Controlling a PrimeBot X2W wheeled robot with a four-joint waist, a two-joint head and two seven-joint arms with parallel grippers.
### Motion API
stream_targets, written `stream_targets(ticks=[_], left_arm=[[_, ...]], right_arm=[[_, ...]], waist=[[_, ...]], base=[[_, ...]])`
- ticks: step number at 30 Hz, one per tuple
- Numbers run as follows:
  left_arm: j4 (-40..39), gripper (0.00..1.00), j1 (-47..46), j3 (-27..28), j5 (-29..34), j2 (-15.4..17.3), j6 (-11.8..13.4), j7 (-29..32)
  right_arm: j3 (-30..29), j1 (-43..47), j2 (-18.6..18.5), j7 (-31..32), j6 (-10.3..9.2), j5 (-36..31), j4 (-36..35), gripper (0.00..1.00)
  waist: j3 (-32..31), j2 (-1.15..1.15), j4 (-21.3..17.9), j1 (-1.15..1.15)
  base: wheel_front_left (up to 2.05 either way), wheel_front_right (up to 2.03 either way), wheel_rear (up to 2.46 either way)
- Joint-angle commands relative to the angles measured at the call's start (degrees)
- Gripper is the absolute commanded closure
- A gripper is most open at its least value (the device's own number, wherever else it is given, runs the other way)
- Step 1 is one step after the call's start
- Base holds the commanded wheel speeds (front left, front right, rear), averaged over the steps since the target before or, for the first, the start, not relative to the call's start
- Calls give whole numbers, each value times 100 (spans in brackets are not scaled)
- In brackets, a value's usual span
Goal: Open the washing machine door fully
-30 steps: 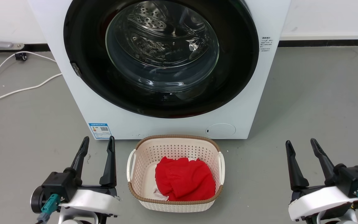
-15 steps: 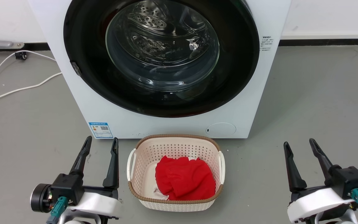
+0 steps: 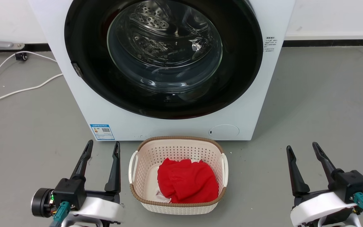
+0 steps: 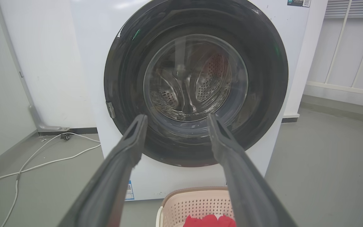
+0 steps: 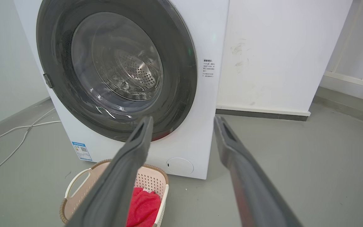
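The white washing machine (image 3: 83, 104) stands straight ahead on the grey floor. Its round black washing machine door (image 3: 238, 72) lies flat against the front, with the steel drum visible through the clear glass bowl. A small latch tab sits on the door's left rim. The washing machine door (image 4: 263, 63) fills the left wrist view, and the washing machine door (image 5: 181, 63) appears again in the right wrist view. My left gripper (image 3: 103, 146) hangs open low at the left, well short of the machine. Low at the right, my right gripper (image 3: 301, 147) is open too, holding nothing.
A cream perforated basket (image 3: 143, 201) with a red cloth (image 3: 186, 184) in it sits on the floor between my grippers, just in front of the machine. White cables (image 3: 11, 91) trail across the floor at the left. A white wall runs behind.
Both grippers have barely moved. The door has not moved.
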Motion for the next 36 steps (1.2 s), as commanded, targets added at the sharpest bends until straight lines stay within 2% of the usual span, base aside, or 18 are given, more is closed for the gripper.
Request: stream_targets(ticks=[1, 8, 10, 11, 16, 21, 26, 31, 36], left_arm=[[16, 0, 76, 21, -10, 0, 0, -14], [61, 0, 80, 41, -32, -21, -15, -14], [72, 0, 78, 43, -28, -25, -17, -14], [73, 0, 78, 42, -24, -28, -18, -14], [84, 0, 75, 41, -8, -38, -26, -14], [82, 0, 51, 47, -9, -44, -31, -14], [49, 0, 6, 37, -3, -48, -30, -14], [10, 0, -95, 14, -17, -54, -33, -13], [-46, 0, -269, 27, -67, -58, -23, -13]], right_arm=[[-12, 68, 7, -29, -2, 41, 10, 0], [-33, 68, 7, -31, -2, 92, 45, 0], [-29, 61, 7, -48, -2, 172, 28, 83], [-11, 62, 7, -49, -2, 233, 27, 100], [-10, 56, 7, -182, -2, 809, 8, 100], [42, -48, 7, -527, -2, 2382, 104, 100], [-72, -221, 7, -724, -2, 3339, 122, 100], [-79, -480, 7, -797, -2, 4886, 165, 100], [-170, -1017, 7, -790, -2, 6724, 387, 100]], waist=[[-4, 0, 1, 0], [-16, 0, 22, 0], [-15, 0, 29, 0], [-13, 0, 31, 0], [-11, 0, 47, 0], [-13, 0, 57, 0], [-7, 0, 70, 0], [60, 0, 100, 0], [291, 0, 117, 0]], base=[[0, 0, 0], [0, 0, 0], [0, 0, 0], [0, 0, 0], [0, 0, 0], [0, 0, 0], [0, 0, 0], [0, 0, 0], [0, 0, 0]])
